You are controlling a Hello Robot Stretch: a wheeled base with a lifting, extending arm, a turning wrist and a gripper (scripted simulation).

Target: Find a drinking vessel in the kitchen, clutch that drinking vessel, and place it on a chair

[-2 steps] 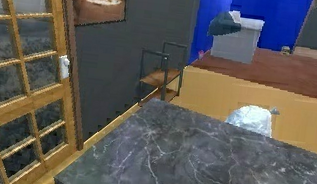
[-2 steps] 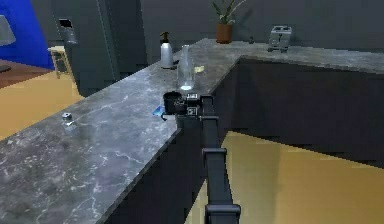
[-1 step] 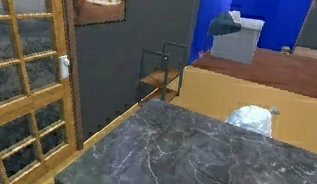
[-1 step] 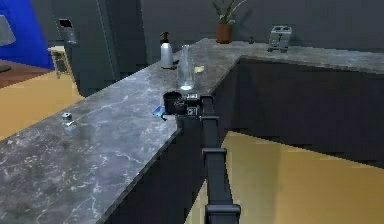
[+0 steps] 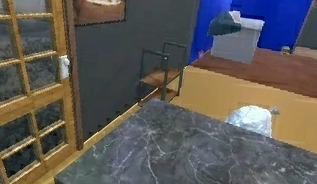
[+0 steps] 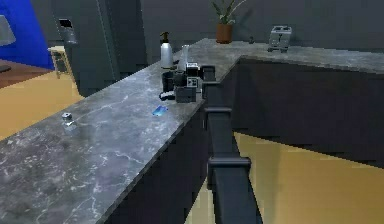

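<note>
Grey veined marble counter, blue wall, tan floor

Fwd cam: close, down over marble counter. Side cam: along arm, same counter.

Arm: one, extended.
Dark square bar rising from the lower edge; gripper at far end, whether it holds anything cannot be told.

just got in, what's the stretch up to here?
The arm reaches out along a dark marble counter, with the gripper by its corner, close to a white bottle. I cannot tell whether it holds anything. A small blue item lies on the counter nearby.
</note>
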